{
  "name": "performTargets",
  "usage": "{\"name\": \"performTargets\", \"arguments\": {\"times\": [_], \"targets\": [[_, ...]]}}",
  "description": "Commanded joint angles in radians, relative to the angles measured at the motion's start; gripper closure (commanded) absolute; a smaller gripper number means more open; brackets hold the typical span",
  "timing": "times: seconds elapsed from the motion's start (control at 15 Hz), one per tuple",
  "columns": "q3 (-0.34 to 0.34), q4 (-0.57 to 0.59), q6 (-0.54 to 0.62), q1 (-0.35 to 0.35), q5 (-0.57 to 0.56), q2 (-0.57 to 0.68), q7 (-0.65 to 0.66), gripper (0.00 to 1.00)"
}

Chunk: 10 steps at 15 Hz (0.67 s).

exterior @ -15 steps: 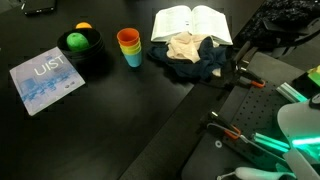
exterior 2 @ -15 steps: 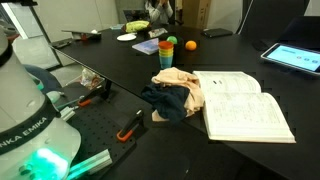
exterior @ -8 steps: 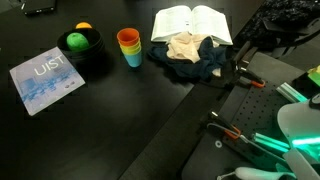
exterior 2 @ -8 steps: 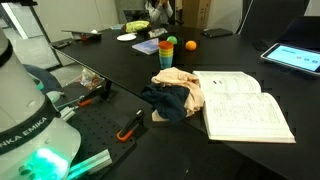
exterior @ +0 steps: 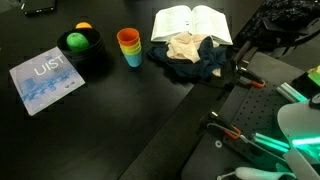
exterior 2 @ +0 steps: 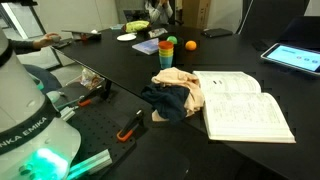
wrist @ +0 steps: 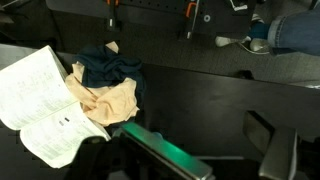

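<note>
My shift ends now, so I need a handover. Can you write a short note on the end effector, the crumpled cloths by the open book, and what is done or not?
End effector: open, empty, above the black table, touching nothing.
Things: crumpled dark blue cloth and beige cloth lie bunched together near the table edge, against the open white paper book.
Done: nothing gripped or lifted.
Left: all handling of the cloths; both lie untouched.
</note>
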Motion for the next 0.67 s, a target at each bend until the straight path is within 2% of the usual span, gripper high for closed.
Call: {"name": "performTargets", "arguments": {"times": [0.0, 0.27, 0.6], "targets": [[0.007, 0.003, -0.003, -0.011, 0.005, 0.001, -0.006, 0.00], [0.008, -0.003, 0.050, -0.002, 0.019, 0.027, -0.012, 0.00], [0.033, 0.006, 0.232, 0.036, 0.062, 0.122, -0.038, 0.00]]}}
